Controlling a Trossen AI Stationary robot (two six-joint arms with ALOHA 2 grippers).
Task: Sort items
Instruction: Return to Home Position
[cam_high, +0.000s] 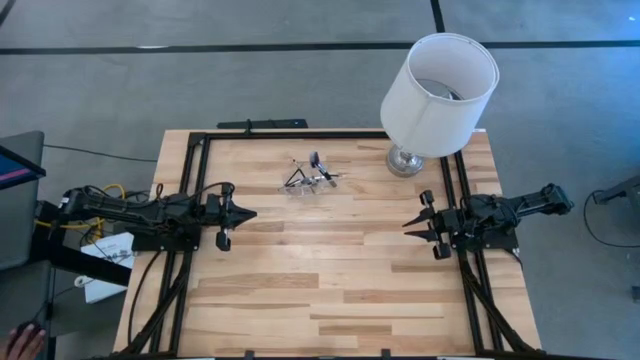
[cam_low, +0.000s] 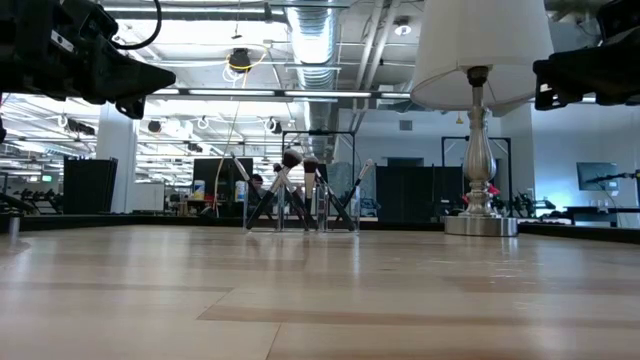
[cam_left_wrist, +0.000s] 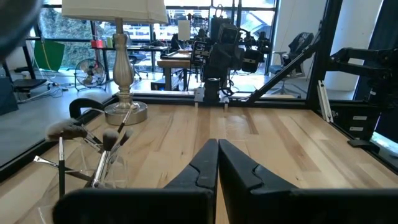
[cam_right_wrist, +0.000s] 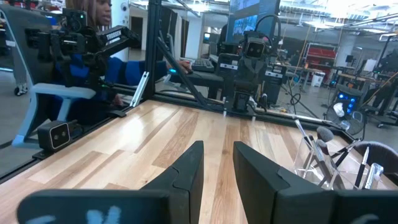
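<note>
As brushes (cam_high: 313, 173) stand between, left gripper (cam_high: 252, 214), right gripper (cam_high: 406, 224) well apart

Black-handled brushes (cam_low: 309, 185), white lampshade (cam_high: 440, 90), blond table (cam_high: 330, 280)

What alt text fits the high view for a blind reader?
A small clear plastic organizer holding slim black-handled makeup brushes stands on a light wooden table, near a white-shaded lamp. The shut left gripper and open right gripper wait at opposite sides.

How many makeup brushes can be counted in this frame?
5 at least: the brushes all lean in the clear organizer beside the lamp; crossed handles may hide more.
</note>
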